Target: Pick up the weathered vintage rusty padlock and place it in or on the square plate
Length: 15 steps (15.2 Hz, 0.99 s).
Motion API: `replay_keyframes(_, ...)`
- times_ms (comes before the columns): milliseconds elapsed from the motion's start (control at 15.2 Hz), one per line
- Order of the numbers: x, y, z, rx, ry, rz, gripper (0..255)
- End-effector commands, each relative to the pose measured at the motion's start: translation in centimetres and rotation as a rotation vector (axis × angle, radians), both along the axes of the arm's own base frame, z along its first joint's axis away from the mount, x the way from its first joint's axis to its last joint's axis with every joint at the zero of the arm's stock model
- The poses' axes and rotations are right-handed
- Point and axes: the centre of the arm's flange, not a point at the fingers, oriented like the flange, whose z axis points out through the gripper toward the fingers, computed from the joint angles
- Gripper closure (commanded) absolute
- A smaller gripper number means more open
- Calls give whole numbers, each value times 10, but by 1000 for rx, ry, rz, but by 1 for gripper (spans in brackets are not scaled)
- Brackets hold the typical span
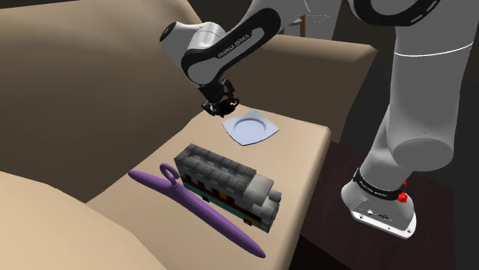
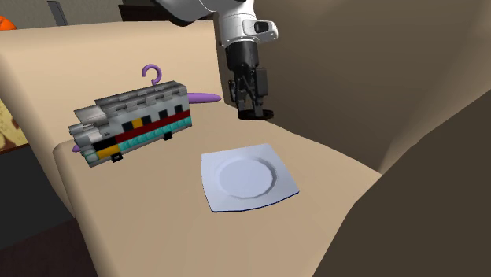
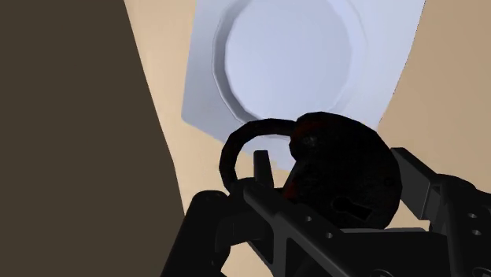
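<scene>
Pinching the dark round padlock (image 3: 338, 169), the black two-finger gripper (image 2: 253, 110) hangs beside the white square plate (image 2: 211, 185); early release could miss it.

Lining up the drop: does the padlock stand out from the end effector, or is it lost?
Wrist view: near-black padlock blends into the end effector; its shackle shows clearly against the pale plate. Shoulder and second exterior views: one black clump.

Padlock (image 3: 338, 169) showing near-black with reddish patches; square plate (image 2: 211, 187) showing pale bluish-white; hanger (image 1: 230, 232) showing purple; blocky train (image 2: 130, 126) wearing grey with red, yellow, teal bands.
</scene>
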Motion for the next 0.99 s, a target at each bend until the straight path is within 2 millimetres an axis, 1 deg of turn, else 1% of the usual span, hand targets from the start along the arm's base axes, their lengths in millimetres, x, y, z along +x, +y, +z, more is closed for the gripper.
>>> replay_keyframes(0, -20, -16, -1, 0, 0, 0, 255)
replay_keyframes(198, -52, -39, 0, 0, 0, 0, 255)
replay_keyframes(264, -68, -51, 0, 0, 0, 0, 255)
replay_keyframes(924, -68, -51, -53, 0, 0, 0, 255)
